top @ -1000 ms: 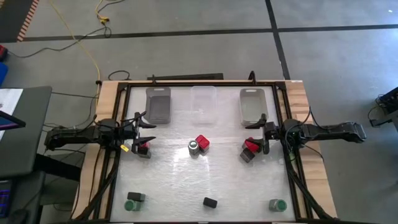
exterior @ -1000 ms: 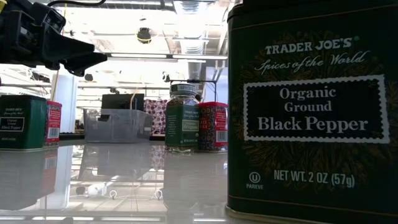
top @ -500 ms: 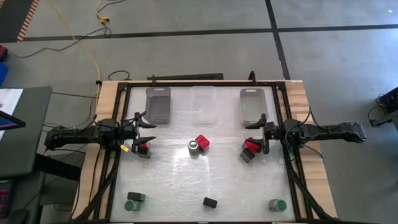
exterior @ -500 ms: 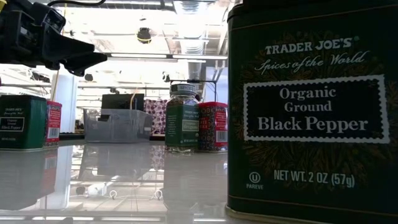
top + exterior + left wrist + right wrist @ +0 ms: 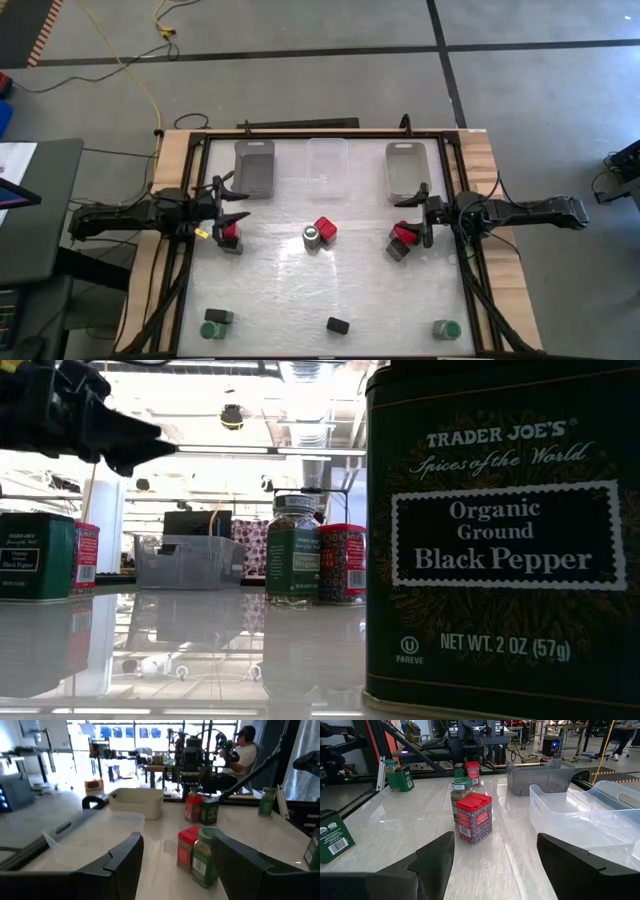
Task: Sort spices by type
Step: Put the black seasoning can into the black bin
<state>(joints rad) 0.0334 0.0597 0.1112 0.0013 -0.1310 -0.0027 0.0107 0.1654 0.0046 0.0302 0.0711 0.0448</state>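
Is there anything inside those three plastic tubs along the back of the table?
From above, the dark tub, the clear middle tub and the grey tub all show bare bottoms, with no spice containers in them. The right wrist view also shows the clear tub empty.

three bins (image 5: pixel 327 160) behind, spices (image 5: pixel 319 233) before

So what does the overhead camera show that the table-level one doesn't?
Only the high view shows the three bins along the far edge, both arms, and the green-lidded jars at the near corners. Only the low view shows the black pepper tin's label up close and the room's ceiling lights. Both show the middle jar beside a red box.
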